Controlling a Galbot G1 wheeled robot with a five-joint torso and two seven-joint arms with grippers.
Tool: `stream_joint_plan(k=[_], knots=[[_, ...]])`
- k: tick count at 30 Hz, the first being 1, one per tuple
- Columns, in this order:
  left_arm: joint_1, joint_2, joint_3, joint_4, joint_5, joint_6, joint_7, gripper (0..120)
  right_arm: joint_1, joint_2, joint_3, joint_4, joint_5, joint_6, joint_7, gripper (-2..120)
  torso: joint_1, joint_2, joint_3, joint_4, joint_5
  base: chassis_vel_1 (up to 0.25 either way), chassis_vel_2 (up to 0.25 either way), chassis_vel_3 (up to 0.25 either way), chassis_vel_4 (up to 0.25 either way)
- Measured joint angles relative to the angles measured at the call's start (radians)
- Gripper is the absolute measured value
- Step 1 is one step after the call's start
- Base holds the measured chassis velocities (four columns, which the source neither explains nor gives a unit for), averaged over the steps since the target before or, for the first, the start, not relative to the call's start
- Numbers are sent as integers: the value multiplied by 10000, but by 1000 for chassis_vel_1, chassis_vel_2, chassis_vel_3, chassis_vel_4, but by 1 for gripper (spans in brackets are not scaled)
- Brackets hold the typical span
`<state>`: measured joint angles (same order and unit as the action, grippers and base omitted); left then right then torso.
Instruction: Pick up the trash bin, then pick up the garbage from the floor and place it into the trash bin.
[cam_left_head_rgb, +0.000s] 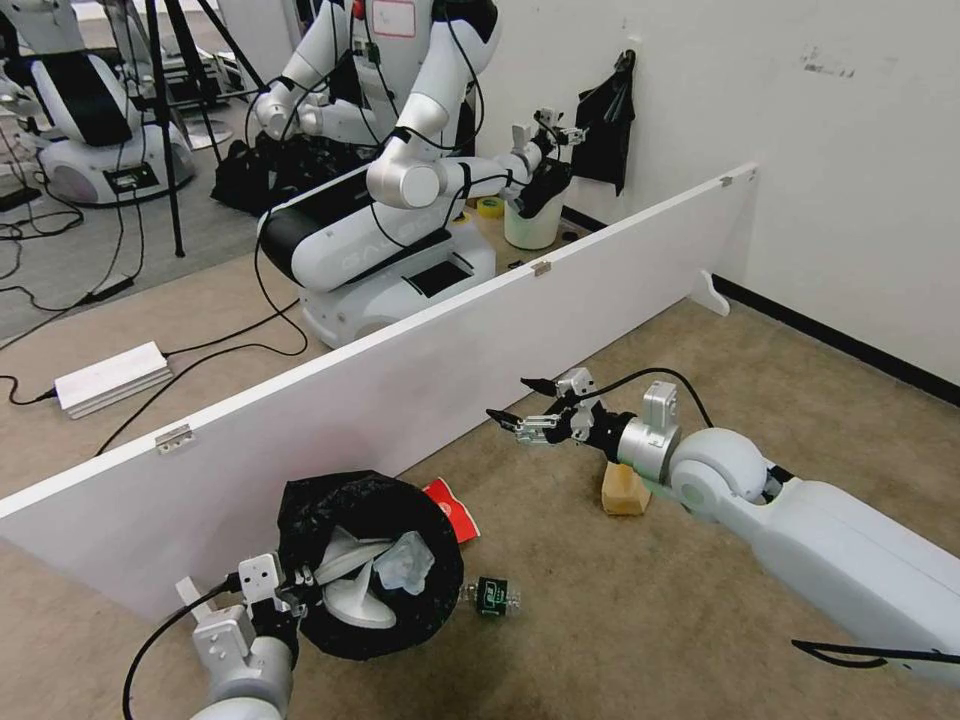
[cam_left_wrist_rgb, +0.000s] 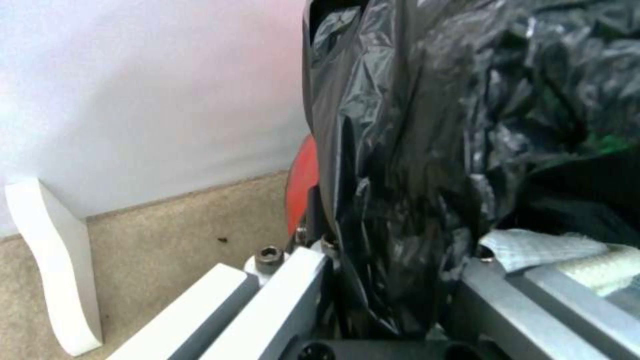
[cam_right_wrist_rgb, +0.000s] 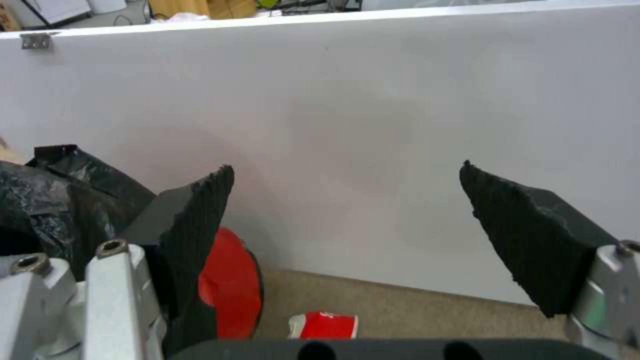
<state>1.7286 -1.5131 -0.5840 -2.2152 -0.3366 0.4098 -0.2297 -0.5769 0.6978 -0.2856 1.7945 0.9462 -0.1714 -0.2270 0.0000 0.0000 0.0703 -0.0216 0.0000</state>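
Carpeted floor (cam_left_head_rgb: 620, 620) is running from the robot's base up to a low white partition board (cam_left_head_rgb: 420, 370), with a second robot (cam_left_head_rgb: 390, 200) working behind it.

Nearest, on the left, the left pincer (cam_left_head_rgb: 290, 590) is pinching the rim of the trash bin (cam_left_head_rgb: 370, 565), its jaws pressed onto the black liner (cam_left_wrist_rgb: 413, 150); white slippers (cam_left_head_rgb: 350, 585) and a pale cloth (cam_left_head_rgb: 405, 560) are already lying inside. That grip is on slick plastic, so the liner could be slipping and the bin tilting or dropping.

Just to the right of the bin, a small green-labelled bottle (cam_left_head_rgb: 493, 597) is lying on the floor. Behind the bin, a red-white paper packet (cam_left_head_rgb: 450, 505) is lying near the board, awkward to reach.

Farther right, a tan paper bag (cam_left_head_rgb: 624, 490) is sitting partly under the right arm. The right pincer (cam_left_head_rgb: 520, 405) is hovering spread and empty above the floor, pointing toward the board; reaching low for the packet, it could be striking the board or nudging the bin.
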Motion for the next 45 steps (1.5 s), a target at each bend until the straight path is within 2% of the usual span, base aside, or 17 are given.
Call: stream_joint_plan(k=[16, 21, 26, 34, 36, 40, 45], knots=[[-63, -3, -14, 146, 117, -217, -25, 0, -42, 21, 26, -21, 31, -3, 56, 88, 0, 0, 0, 1, 0, 0, 0, 0, 0], [-166, 20, -23, 201, 106, -219, -35, 0, -24, -2, 27, -39, 94, -3, 77, 96, 0, 0, 0, 0, 0, 0, 0, 0, 0], [-228, 45, -45, 234, 19, -227, -29, 0, 58, -26, -76, -99, 146, -3, 79, 98, 0, 0, 0, 0, 0, 0, 0, 0, 0], [-364, 552, -231, 484, -440, -331, -25, 0, 610, -133, -731, -377, 332, -119, -80, 97, 0, 0, 1, 3, 0, 0, 0, 0, 0], [-615, 1046, -194, 751, -1047, -192, -260, 0, 700, -29, -811, -539, 211, -122, -177, 97, 0, 0, 1, 4, -1, 0, 0, 0, 0], [-908, 1326, -191, 932, -1427, -69, -426, 0, 364, -78, -625, -557, 54, -116, -61, 97, 0, 0, 1, 7, 1, 0, 0, 0, 0], [-1107, 1476, -168, 1003, -1537, -77, -438, 0, 95, -287, -475, -521, -63, -58, -31, 97, 0, 0, 1, 0, 0, 0, 0, 0, 0]])
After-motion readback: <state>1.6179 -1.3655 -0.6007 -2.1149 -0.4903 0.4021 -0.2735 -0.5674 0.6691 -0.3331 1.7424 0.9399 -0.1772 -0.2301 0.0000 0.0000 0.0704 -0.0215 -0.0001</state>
